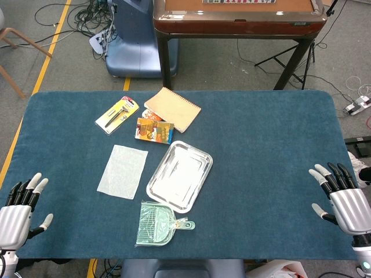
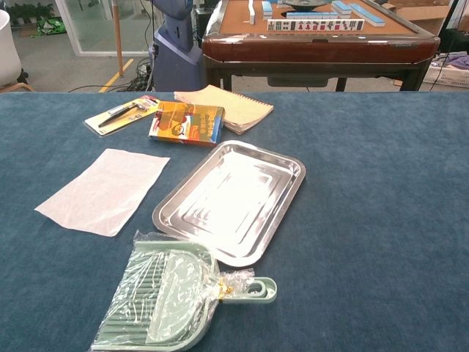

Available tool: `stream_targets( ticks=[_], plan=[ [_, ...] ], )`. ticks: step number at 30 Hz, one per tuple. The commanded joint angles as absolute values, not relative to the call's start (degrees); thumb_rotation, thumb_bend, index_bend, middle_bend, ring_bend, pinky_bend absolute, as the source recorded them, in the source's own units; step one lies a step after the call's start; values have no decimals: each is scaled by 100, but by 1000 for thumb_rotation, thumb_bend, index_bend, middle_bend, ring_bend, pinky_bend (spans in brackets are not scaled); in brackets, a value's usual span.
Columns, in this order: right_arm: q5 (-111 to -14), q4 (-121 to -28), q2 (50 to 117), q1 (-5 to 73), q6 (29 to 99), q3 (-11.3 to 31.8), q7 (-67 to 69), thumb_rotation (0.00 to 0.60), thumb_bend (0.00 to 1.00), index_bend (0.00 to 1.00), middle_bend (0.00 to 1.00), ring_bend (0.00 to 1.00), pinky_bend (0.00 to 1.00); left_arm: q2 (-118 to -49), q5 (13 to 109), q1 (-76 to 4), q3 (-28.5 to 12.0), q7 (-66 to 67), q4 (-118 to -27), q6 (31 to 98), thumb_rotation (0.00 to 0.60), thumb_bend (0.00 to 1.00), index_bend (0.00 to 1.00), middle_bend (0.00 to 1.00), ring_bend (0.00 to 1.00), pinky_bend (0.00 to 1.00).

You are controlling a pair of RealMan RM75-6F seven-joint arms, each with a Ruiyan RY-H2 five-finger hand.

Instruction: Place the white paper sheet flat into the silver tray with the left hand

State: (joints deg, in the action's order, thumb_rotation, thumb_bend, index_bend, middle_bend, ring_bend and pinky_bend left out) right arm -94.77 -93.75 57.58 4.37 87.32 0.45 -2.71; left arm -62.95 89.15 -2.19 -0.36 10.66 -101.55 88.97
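Note:
A white paper sheet lies flat on the blue table cloth, just left of the silver tray, which holds nothing. My left hand hovers over the table's near left corner, fingers spread, well left of the sheet and holding nothing. My right hand hovers at the near right edge, fingers apart and empty. Neither hand shows in the chest view.
A green dustpan in plastic wrap lies in front of the tray. Behind the tray sit a colourful small box, a spiral notebook and a packaged pen. A brown table stands beyond.

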Motion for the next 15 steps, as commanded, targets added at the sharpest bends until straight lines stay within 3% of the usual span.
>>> stream_targets(
  ticks=[1, 9, 15],
  plan=[
    [-9472, -9395, 5752, 440, 8720, 45, -294, 600, 197, 156, 139, 13, 67, -6297, 8925, -218, -33, 1039, -10129, 8891, 600, 254, 59, 0, 0, 0],
    [-9503, -9465, 5695, 416, 8831, 84, -361, 600, 197, 157, 139, 13, 68, -6309, 9019, -318, -57, 872, -9915, 8787, 600, 254, 72, 0, 0, 0],
    [-9462, -9561, 5599, 385, 8881, 113, -432, 600, 196, 157, 139, 13, 67, -6304, 9071, -628, -73, 540, -9531, 8319, 600, 254, 119, 0, 0, 0]
  ],
)
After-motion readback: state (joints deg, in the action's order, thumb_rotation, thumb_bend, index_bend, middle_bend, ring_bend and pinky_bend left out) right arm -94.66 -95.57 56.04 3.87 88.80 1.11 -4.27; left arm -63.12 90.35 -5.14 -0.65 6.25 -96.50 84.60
